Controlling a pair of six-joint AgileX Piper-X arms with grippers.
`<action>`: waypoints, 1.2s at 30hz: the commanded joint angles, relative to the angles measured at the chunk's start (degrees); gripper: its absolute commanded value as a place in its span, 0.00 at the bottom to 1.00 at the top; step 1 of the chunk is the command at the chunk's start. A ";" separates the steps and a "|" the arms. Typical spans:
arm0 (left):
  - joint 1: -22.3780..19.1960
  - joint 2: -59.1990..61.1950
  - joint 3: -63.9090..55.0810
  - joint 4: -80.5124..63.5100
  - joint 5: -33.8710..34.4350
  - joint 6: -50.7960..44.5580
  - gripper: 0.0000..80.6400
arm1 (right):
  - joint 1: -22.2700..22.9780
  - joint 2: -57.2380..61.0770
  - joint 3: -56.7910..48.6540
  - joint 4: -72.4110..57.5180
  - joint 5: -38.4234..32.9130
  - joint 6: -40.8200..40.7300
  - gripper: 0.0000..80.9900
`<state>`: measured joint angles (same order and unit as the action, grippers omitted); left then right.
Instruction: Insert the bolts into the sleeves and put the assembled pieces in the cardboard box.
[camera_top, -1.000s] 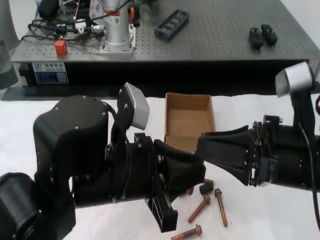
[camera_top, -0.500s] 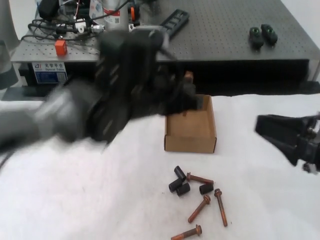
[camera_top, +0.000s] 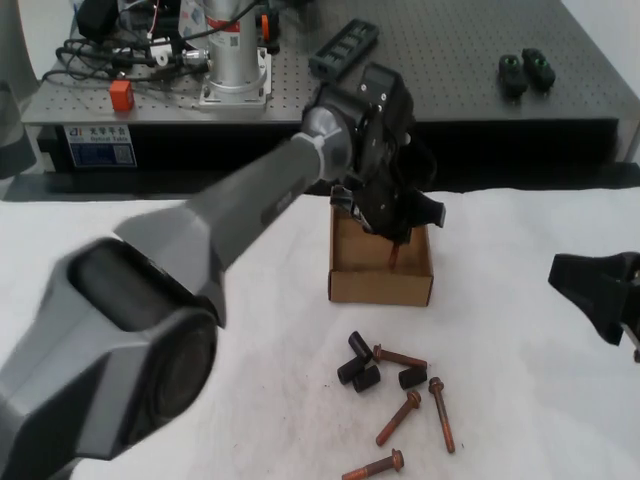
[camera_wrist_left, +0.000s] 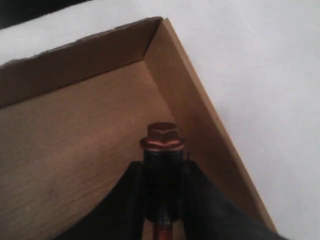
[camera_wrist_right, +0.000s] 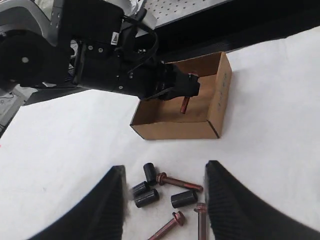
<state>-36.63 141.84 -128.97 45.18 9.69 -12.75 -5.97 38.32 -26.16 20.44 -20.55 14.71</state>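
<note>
My left gripper (camera_top: 400, 235) hangs over the open cardboard box (camera_top: 380, 285), shut on an assembled piece (camera_wrist_left: 162, 139): a copper bolt inside a black sleeve. The bolt's shank (camera_top: 393, 255) points down into the box. From the right wrist view, the left gripper (camera_wrist_right: 187, 92) holds that piece (camera_wrist_right: 184, 104) above the box (camera_wrist_right: 175, 131). My right gripper (camera_top: 590, 285) sits low at the right edge, open and holding nothing (camera_wrist_right: 162, 172). Several loose black sleeves (camera_top: 360, 365) and several copper bolts (camera_top: 399, 418) lie on the white cloth in front of the box.
A perforated metal bench (camera_top: 450, 80) stands behind the cloth. It carries a black tray (camera_top: 343, 48), a metal post (camera_top: 235, 60), cables, an orange block (camera_top: 121, 95) and two black knobs (camera_top: 525, 70). The left arm's long grey link (camera_top: 230, 220) crosses the left half.
The left arm has swung from low near the front up and forward over the box, carrying the assembled piece. The right arm has drawn back to the right edge.
</note>
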 joint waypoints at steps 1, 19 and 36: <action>-0.06 2.87 -6.46 2.41 -0.07 -2.11 0.14 | -0.32 0.41 -0.69 0.39 0.47 -0.63 0.45; 0.33 -12.60 -2.01 16.92 -10.97 3.84 0.24 | 12.69 29.55 -10.81 12.09 13.68 -12.42 0.45; 2.27 -49.56 55.31 -2.89 -15.91 5.27 0.22 | 18.95 54.79 -24.96 17.53 17.38 -18.28 0.45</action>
<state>-35.12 99.19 -81.94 47.10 -5.35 -7.99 12.87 92.60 -50.28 37.73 -3.11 -2.70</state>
